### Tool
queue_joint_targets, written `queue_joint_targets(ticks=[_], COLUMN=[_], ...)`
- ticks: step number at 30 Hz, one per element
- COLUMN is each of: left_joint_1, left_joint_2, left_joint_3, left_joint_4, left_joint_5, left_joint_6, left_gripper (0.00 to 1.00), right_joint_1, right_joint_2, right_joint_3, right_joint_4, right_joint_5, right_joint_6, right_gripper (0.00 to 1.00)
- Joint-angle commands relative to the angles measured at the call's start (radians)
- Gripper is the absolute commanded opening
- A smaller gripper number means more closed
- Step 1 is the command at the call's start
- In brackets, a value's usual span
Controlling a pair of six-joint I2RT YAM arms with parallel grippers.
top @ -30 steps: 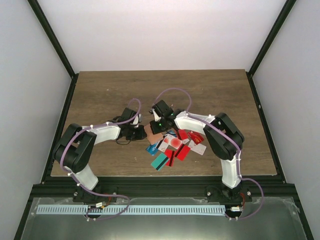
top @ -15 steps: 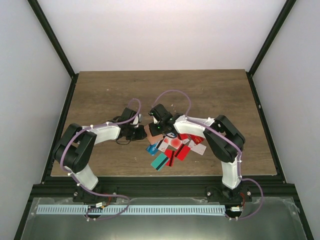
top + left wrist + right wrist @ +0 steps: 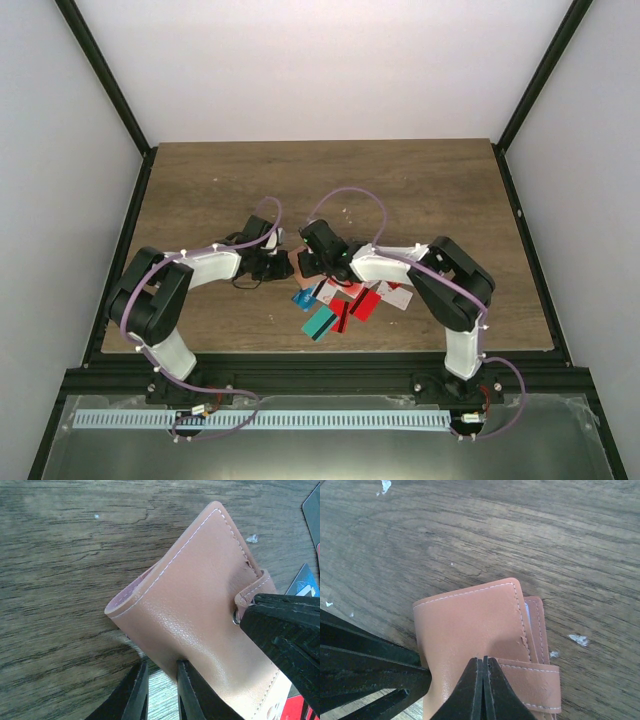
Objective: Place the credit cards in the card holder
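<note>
Wood-grain worktop (image 3: pixel 200 190) fills a white-walled booth. Near its middle lies the small salmon-brown leather card holder (image 3: pixel 200 620), folded, its open side gaping slightly. The left tool (image 3: pixel 161 664) is nearly closed, one finger against the holder's edge, the other off it over the worktop. The right tool (image 3: pixel 482 659) is fully closed with nothing between its fingers, tips resting on the holder's strap. Thin red, white, blue and teal plastic credit cards (image 3: pixel 345 300) lie scattered just beside the holder, toward the worktop's near edge.

Both arms bent inward, wrists close together; left gripper (image 3: pixel 161 664) jaws slightly apart, right gripper (image 3: pixel 483 660) closed.
</note>
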Motion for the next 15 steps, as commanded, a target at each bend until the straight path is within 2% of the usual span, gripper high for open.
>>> queue_joint_targets(ticks=[1, 11, 15], left_joint_1=[-0.008, -0.008, -0.009], left_joint_2=[0.029, 0.019, 0.007], left_joint_3=[0.007, 0.009, 0.016], left_joint_4=[0.020, 0.004, -0.004], left_joint_5=[-0.006, -0.016, -0.033], left_joint_6=[0.000, -0.001, -0.001], left_gripper=[0.20, 0.19, 0.19], right_joint_1=[0.087, 0.127, 0.127], right_joint_2=[0.107, 0.184, 0.157], right_joint_3=[-0.122, -0.182, -0.151], right_joint_4=[-0.130, -0.089, -0.102], right_joint_5=[-0.138, -0.086, -0.067], right_joint_6=[0.060, 0.098, 0.083], right_gripper=[0.01, 0.01, 0.01])
